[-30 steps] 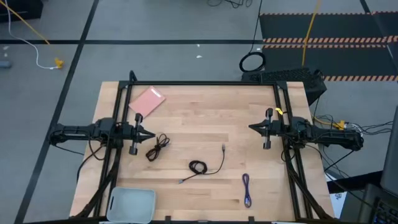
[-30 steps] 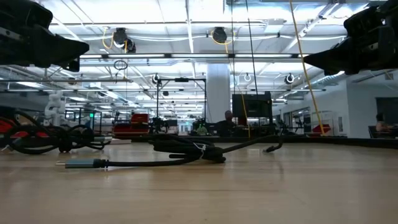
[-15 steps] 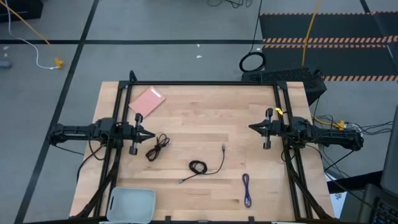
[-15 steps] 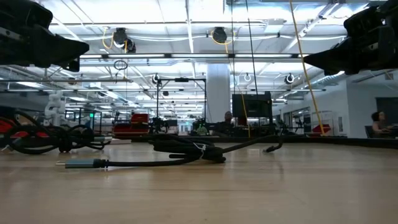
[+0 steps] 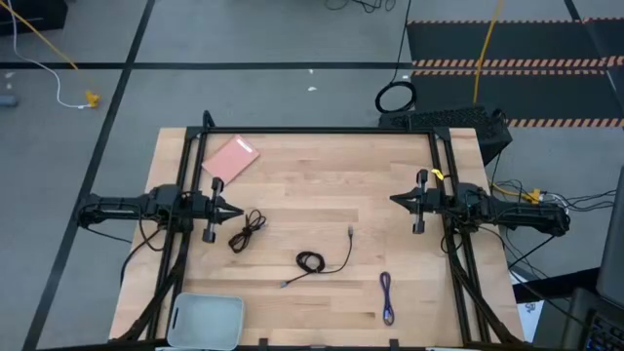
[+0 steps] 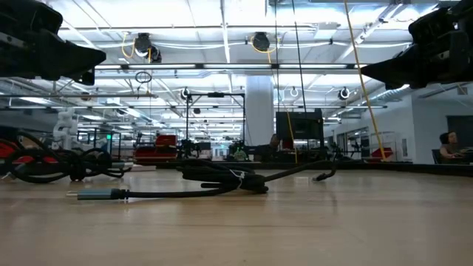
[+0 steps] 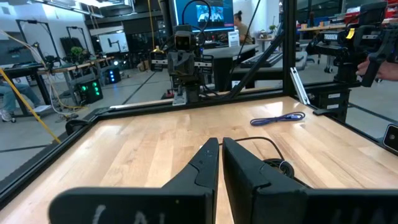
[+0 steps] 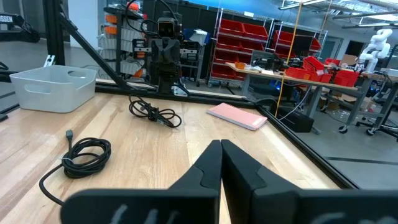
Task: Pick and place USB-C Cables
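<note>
1. High view: left tool (image 5: 237, 212) and right tool (image 5: 395, 200) hang closed and empty at the bench (image 5: 322, 166) sides; two black cables (image 5: 246, 230) (image 5: 314, 260) and a purple-blue cable (image 5: 387, 296) lie between them.
2. Low view: black cables lie flat.
3. Left wrist view: purple-blue cable far ahead.
4. Right wrist view: bin (image 8: 46, 88), pink card (image 8: 236, 116) beyond.

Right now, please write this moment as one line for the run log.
left gripper: shut, empty, table's left | right gripper: shut, empty, table's right | three USB-C cables: on table, untouched | bin: no cables visible

Probably a robotics lab: red bins (image 8: 249, 46), workbenches (image 8: 280, 71).
</note>
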Controlling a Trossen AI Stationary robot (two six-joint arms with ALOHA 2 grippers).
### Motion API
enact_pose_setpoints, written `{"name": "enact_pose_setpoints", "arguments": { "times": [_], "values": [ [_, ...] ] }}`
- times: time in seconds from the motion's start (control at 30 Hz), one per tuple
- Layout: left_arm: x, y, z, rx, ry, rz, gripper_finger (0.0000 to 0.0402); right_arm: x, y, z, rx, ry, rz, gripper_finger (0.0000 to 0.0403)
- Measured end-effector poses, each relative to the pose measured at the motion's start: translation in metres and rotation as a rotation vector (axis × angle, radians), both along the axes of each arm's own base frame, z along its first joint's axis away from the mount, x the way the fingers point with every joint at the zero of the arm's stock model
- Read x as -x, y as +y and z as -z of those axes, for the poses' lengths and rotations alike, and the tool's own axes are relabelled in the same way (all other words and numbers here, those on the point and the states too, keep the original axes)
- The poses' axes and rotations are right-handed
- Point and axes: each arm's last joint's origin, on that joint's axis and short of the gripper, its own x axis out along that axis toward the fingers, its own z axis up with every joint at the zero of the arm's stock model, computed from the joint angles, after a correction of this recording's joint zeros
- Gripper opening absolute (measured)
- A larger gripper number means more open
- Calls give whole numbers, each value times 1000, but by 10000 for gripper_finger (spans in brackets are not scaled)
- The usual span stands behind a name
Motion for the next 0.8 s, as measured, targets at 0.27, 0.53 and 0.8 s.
{"name": "enact_pose_setpoints", "arguments": {
  "times": [0.27,0.53,0.8],
  "values": [
    [0,0,0,0,0,0,26,0,0,0,0,0,0,0],
    [0,0,0,12,0,0,26,0,0,0,0,0,0,0],
    [0,0,0,51,1,-4,26,0,0,0,0,0,0,0]
  ]
}}
